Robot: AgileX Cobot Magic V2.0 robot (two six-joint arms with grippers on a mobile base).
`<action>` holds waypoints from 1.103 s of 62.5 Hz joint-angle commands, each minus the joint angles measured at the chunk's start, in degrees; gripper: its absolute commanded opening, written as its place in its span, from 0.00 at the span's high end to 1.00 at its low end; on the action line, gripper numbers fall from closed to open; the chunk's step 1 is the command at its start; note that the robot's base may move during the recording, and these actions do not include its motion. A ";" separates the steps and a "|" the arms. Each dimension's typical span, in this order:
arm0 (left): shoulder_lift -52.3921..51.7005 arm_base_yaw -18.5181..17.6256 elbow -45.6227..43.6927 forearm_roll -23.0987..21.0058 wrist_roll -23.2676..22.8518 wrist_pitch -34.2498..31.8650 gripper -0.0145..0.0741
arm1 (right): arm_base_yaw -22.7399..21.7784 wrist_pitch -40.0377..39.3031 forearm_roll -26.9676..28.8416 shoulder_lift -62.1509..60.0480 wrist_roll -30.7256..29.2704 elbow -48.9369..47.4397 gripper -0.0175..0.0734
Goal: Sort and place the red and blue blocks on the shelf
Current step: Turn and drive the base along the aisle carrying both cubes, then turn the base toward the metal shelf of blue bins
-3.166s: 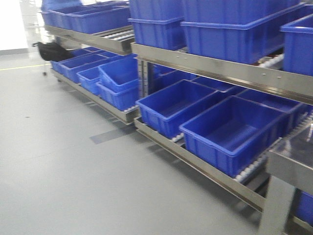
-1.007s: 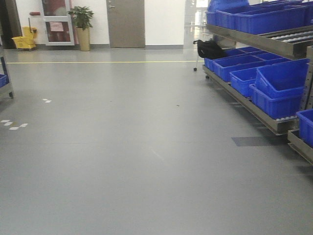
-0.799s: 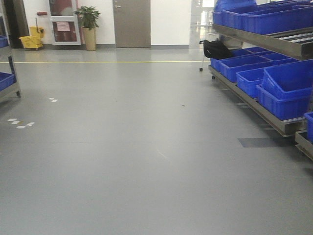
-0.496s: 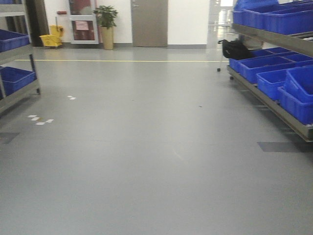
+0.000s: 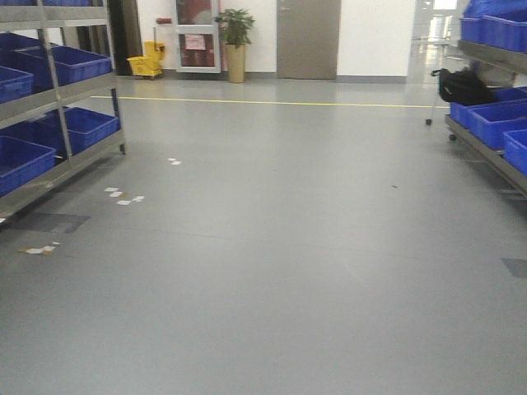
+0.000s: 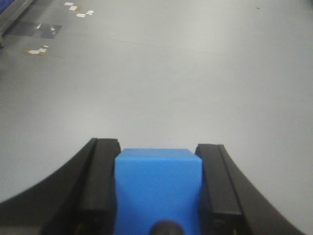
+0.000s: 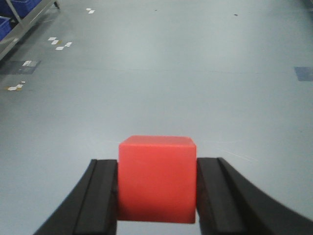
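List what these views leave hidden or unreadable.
Small sky-blue cube: bottom cut by left wrist view's edge; dark knob overlaps it.
Small red cube: sides covered by black fingers, right wrist view.
Stainless-steel shelf, right: cropped by front view's edge.
Door notice, front view: too small to read.

Bright even light, floor (image 5: 272, 247) glare (far end), slightly soft

The front view swings left: the shelf (image 5: 486, 155) and its blue bins (image 5: 492, 122), which filled the picture seconds ago, slide off to the right edge, and open grey floor (image 5: 280, 271) takes over. A second rack (image 5: 59, 95) comes in on the left. The plant (image 5: 235, 33) and door (image 5: 309, 37) drift rightward toward centre.
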 commanded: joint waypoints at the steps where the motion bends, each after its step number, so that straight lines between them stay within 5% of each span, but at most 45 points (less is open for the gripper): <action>1: -0.03 -0.13 -1.56 0.52 -0.01 -4.21 0.70 | -0.42 -4.57 -0.39 -0.37 -0.46 -1.53 0.75; 69: -0.03 -0.13 -1.56 0.52 -0.01 -4.21 0.70 | -0.42 -4.57 -0.39 -0.37 -0.46 -1.53 0.75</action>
